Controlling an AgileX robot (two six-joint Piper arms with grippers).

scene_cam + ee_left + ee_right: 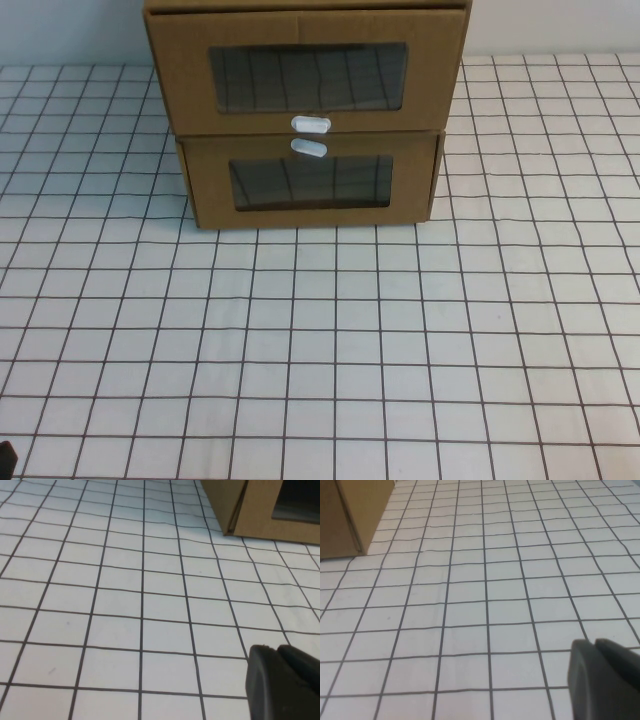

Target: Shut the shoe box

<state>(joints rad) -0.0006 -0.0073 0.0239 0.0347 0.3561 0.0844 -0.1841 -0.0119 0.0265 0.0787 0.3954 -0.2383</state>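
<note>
The shoe box (305, 70) is the upper of two stacked brown cardboard boxes at the back of the table. It has a clear window and a white oval tab (310, 124) below the window. Its front overhangs the box beneath. My left gripper (275, 650) is shut and empty, low over the table at the near left, far from the boxes. A dark bit of it shows at the high view's bottom left corner (5, 456). My right gripper (594, 644) is shut and empty over the table at the near right. It is out of the high view.
The lower cardboard box (310, 185) has its white tab (309, 148) above its window. Its corners show in the left wrist view (260, 510) and the right wrist view (355, 510). A white gridded cloth (320, 350) covers the table.
</note>
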